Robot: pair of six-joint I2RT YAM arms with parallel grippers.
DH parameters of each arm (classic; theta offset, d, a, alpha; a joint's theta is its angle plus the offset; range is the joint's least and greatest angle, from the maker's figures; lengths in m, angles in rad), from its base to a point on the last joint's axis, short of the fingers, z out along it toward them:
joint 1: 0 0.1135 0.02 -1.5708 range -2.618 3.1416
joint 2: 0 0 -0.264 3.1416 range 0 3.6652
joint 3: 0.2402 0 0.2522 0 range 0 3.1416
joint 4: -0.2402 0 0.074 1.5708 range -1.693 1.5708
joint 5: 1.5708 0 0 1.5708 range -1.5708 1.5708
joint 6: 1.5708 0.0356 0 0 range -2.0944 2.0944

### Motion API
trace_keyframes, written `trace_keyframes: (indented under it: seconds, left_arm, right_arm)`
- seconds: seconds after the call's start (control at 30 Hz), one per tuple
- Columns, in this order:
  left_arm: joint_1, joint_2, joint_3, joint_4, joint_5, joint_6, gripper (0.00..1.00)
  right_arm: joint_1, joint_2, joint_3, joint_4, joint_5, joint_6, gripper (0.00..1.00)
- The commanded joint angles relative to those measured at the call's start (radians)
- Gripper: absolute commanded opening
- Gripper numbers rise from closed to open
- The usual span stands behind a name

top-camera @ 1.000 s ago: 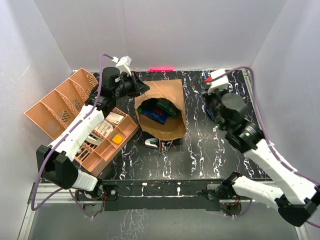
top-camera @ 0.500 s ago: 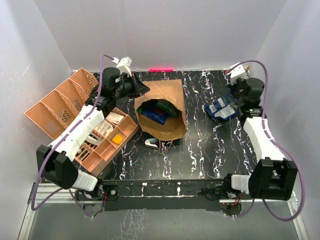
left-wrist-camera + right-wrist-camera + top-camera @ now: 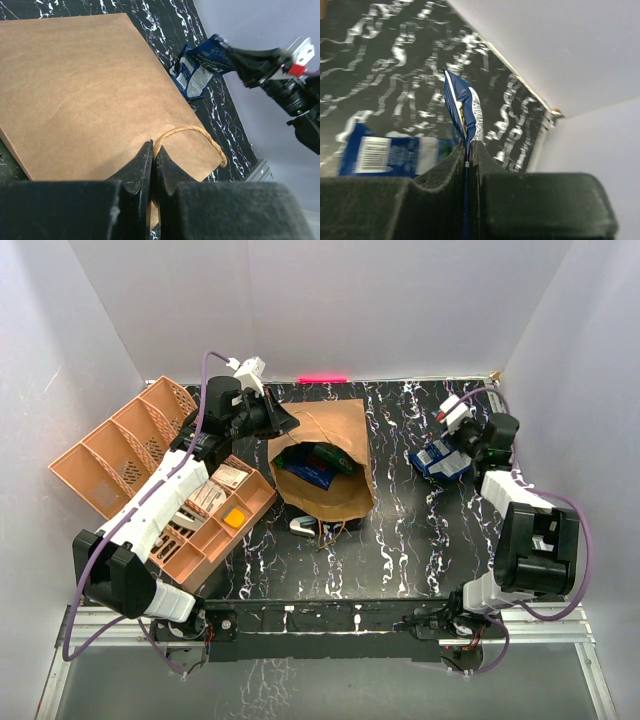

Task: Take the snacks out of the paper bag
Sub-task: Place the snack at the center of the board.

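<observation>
Pinching the paper bag by a loop handle, the left gripper is clamped tight. Blue and green snacks lie inside the bag. Farther right, the right gripper clasps a dark blue packet near a second blue packet on the table.

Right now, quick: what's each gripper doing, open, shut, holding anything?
Left gripper: shut, pinching the handle of the paper bag.
Right gripper: shut on a dark blue snack packet.
</observation>
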Motion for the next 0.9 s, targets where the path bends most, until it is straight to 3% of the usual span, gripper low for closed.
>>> trace_keyframes:
  seconds: [0.0,0.13,0.47,0.87]
  left_arm:
    - [0.005,-0.041,0.005,-0.003,0.008,0.009,0.00]
    - [0.005,-0.047,-0.003,0.000,0.011,0.005,0.00]
    - [0.005,-0.049,-0.016,0.001,0.011,0.002,0.00]
    - [0.005,-0.049,-0.007,-0.007,0.013,0.003,0.00]
  right_arm:
    - [0.055,0.008,-0.044,0.093,-0.028,-0.064,0.07]
    - [0.095,0.023,-0.082,0.073,0.016,-0.102,0.07]
    - [0.132,0.053,-0.151,0.046,0.056,-0.013,0.07]
    - [0.144,0.103,-0.258,0.146,0.071,0.057,0.07]
